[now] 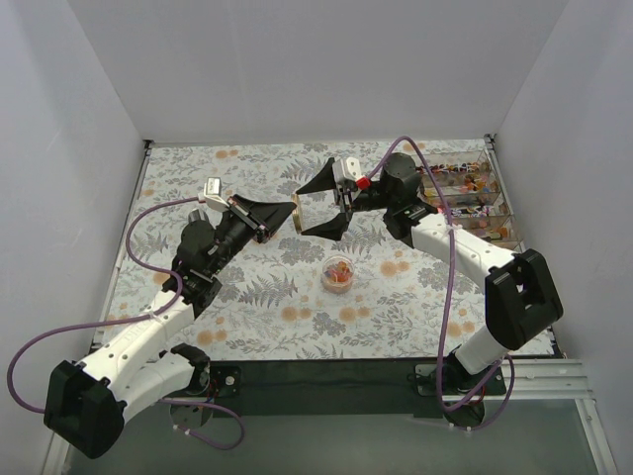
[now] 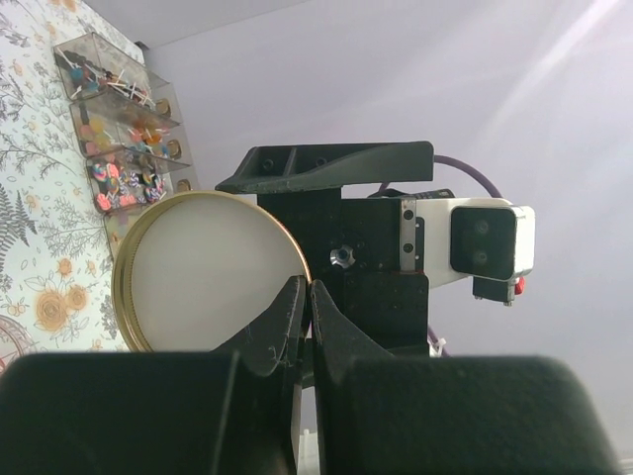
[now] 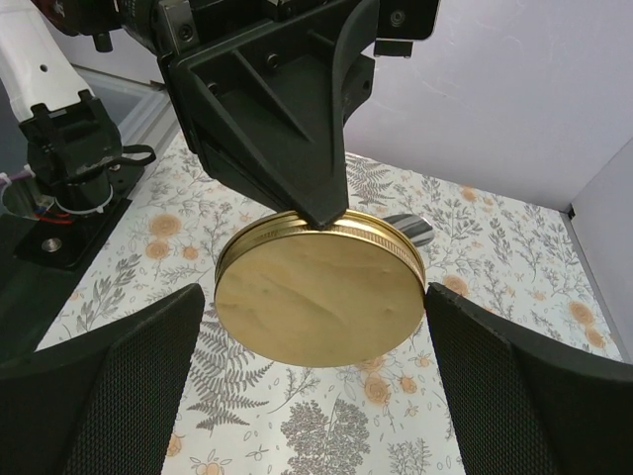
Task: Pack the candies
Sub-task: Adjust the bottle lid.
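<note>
Floral tablecloth [image 1: 247,297]; candies [image 1: 337,276] mid-frame look light, slippery, I'd pinch wrapper ends. My left gripper [image 2: 307,289] clamps lid [image 3: 321,287], right gripper [image 1: 303,213] gapes empty.

The gold lid [image 3: 318,297], pinched at its rim by the left gripper [image 2: 307,297], is filling the gap between the wide-spread fingers of the right gripper [image 3: 316,332]; the small jar [image 1: 337,274] is standing uncovered below, the compartment box [image 1: 473,193] lining the far right

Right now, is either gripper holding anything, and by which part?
The left gripper is shut on the rim of the lid. The right gripper holds nothing: its open fingers flank the lid.
</note>
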Robot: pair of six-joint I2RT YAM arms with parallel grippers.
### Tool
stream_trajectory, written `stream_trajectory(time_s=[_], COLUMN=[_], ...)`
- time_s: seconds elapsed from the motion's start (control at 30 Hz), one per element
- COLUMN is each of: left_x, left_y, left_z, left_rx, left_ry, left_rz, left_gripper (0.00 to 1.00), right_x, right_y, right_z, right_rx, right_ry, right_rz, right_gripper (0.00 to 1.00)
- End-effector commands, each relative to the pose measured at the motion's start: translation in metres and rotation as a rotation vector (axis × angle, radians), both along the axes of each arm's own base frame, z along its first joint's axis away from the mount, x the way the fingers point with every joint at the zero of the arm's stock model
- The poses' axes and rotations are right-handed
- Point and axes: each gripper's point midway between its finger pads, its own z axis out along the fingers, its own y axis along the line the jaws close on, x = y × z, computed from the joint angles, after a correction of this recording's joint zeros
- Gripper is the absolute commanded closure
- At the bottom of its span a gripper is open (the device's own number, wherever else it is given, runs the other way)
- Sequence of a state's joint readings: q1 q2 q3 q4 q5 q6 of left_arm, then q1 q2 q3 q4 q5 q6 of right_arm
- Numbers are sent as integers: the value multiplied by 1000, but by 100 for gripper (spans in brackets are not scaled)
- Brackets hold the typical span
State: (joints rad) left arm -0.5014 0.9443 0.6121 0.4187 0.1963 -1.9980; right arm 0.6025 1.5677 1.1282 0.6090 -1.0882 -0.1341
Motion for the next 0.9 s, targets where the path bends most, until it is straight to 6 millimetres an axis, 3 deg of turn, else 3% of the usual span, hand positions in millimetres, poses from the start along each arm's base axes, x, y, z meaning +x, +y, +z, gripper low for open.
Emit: stream_trajectory(time_s=[0.0,0.5,0.73,0.87], left_x=[-3,-6,-6,-5], left_y=[7,3,5,10], left_z=[17,21,14,8], left_rx=[-72,-112,-101,-89], left_ry=[-8,4,23,40], left_rz=[28,21,33,61], left_gripper=[100,100,100,100], right_x=[-2,3,3,2], right_y=[3,9,8,7], right_z=[10,7,8,5], right_rx=[26,26,28,24], right_ry=[-35,-20,-22,-17], right_rz=[26,9,6,4], right_gripper=[2,2,13,28])
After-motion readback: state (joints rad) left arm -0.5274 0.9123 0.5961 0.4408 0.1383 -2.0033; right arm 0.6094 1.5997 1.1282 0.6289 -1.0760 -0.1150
